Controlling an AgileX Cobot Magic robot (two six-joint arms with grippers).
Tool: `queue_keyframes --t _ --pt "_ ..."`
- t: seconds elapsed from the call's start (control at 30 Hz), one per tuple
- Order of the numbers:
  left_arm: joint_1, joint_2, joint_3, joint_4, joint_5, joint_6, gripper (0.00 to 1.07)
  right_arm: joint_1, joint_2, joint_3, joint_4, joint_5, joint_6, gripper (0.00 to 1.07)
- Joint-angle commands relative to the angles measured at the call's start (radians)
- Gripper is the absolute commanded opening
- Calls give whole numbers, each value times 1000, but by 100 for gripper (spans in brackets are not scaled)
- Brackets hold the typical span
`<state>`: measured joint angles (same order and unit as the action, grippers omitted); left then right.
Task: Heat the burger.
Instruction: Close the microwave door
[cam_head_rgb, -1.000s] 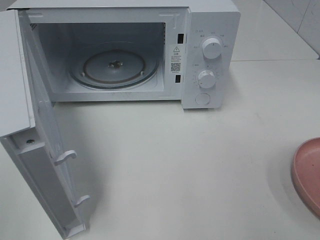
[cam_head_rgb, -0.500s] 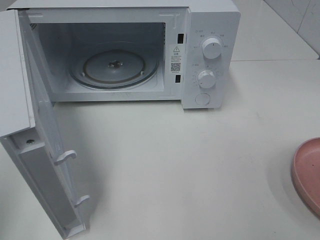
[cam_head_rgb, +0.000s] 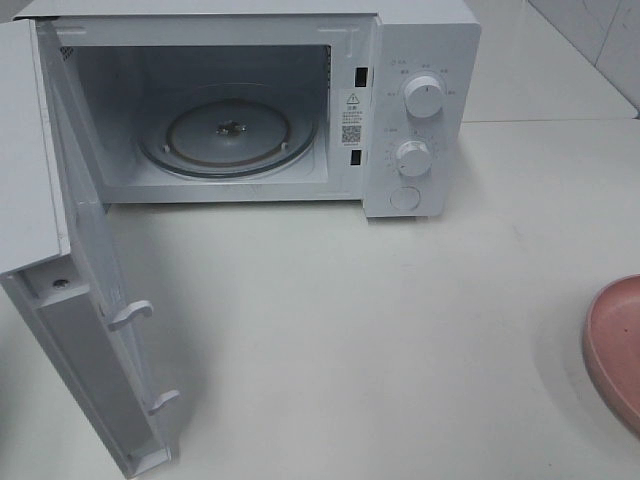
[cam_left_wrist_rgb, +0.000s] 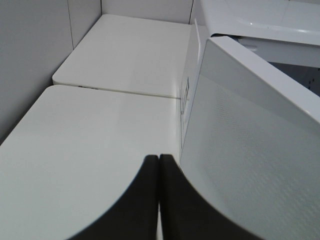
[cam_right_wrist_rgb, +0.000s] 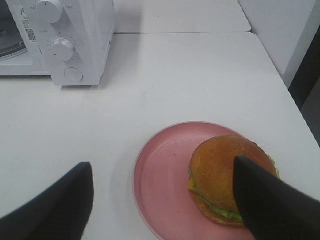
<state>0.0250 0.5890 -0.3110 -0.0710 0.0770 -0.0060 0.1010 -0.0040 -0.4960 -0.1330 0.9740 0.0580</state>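
The burger (cam_right_wrist_rgb: 217, 172), with a golden-brown bun and green lettuce at its edge, sits on the right side of a pink plate (cam_right_wrist_rgb: 160, 185). My right gripper (cam_right_wrist_rgb: 162, 167) hovers above the plate, open, with one finger over the burger's right part and nothing held. The white microwave (cam_head_rgb: 420, 40) stands open, its glass turntable (cam_head_rgb: 228, 130) bare. My left gripper (cam_left_wrist_rgb: 159, 160) is shut on nothing, close beside the outer face of the swung-out door (cam_left_wrist_rgb: 250, 140). Neither gripper shows in the exterior high view.
The microwave door (cam_head_rgb: 90, 330) juts out toward the front left of the table. Two knobs and a button (cam_head_rgb: 405, 197) are on the microwave's right panel. Only the plate's rim (cam_head_rgb: 615, 345) shows at the right edge. The table's right edge (cam_right_wrist_rgb: 295, 100) runs close by the plate.
Nothing moves in the exterior high view. My left gripper has gone from open to shut; the right one has stayed open.
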Motion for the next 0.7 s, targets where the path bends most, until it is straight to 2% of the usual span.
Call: queue_keyframes --t 0.03,0.33,0.4,0.43,0.47,0.5,0.53,0.57,0.6,0.63,0.7 --pt "0 88 37 -3 -210 6 0 -6 -25 2 4 -13 -5 73" --pt "-1 250 56 -3 -388 -3 0 -6 -25 2 4 -13 -5 73" --pt "-13 302 56 25 -442 -50 0 -6 -25 2 4 -13 -5 73" --pt "-13 302 56 25 -442 -50 0 -6 -25 2 4 -13 -5 73" --pt "-39 335 56 82 -483 -96 0 -6 -25 2 4 -13 -5 73" --pt "-39 335 56 82 -483 -96 0 -6 -25 2 4 -13 -5 73" --pt "-54 355 56 123 -507 -116 0 -6 -25 2 4 -13 -5 73" --pt "-83 391 56 208 -546 -142 0 -6 -25 2 4 -13 -5 73" --pt "-83 391 56 208 -546 -142 0 -6 -25 2 4 -13 -5 73" --pt "-104 426 56 275 -581 -156 0 -6 -25 2 4 -13 -5 73" --pt "-112 445 56 295 -596 -161 0 -6 -25 2 4 -13 -5 73"
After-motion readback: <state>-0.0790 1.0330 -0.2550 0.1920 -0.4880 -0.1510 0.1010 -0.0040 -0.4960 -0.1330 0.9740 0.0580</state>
